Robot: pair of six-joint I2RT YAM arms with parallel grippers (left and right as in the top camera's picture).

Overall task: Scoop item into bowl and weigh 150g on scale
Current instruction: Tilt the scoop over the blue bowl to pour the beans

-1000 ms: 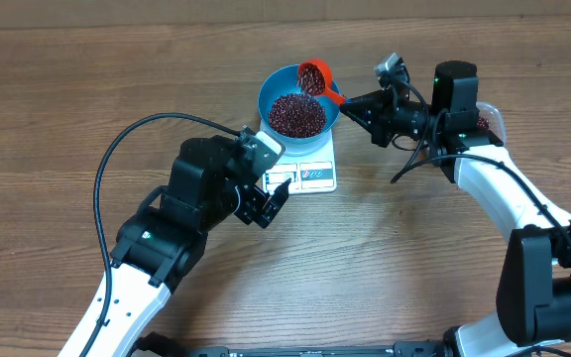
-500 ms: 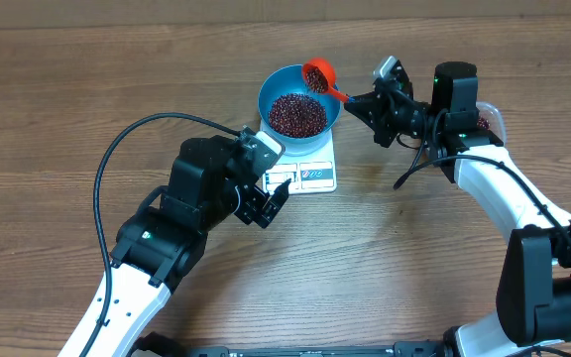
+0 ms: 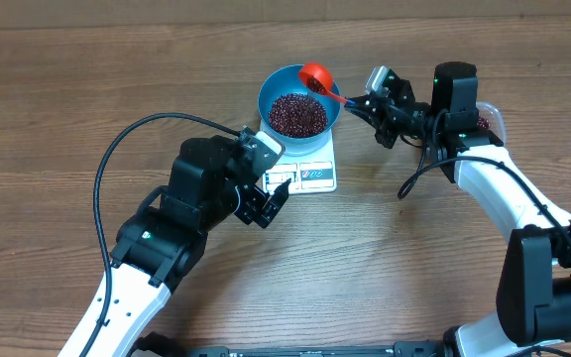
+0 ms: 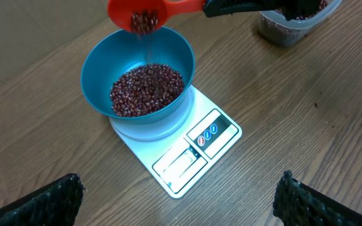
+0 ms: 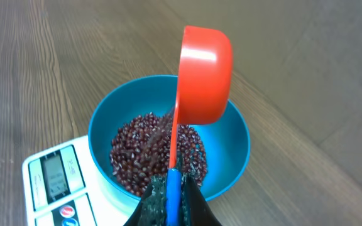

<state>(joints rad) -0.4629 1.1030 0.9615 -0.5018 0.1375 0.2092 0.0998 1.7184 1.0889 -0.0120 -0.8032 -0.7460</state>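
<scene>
A red plastic measuring scoop [image 3: 315, 75] with a blue handle hangs in the air above the far middle of the brown wood-grain table [image 3: 67, 109]. It is tipped steeply, so that its round cup opens down and to the side. A clear rounded-rectangular plastic tub [image 4: 281, 34] stands on the table, well off to the right of the scoop. In the overhead view it is largely hidden.

The beans [image 4: 146, 88] are dark red-brown, the bowl [image 4: 99, 69] bright blue, the scale [image 4: 168, 150] white. The scoop [image 5: 205, 72] is red with a blue handle; the tabletop [image 4: 307, 125] shows brown wood grain.
</scene>
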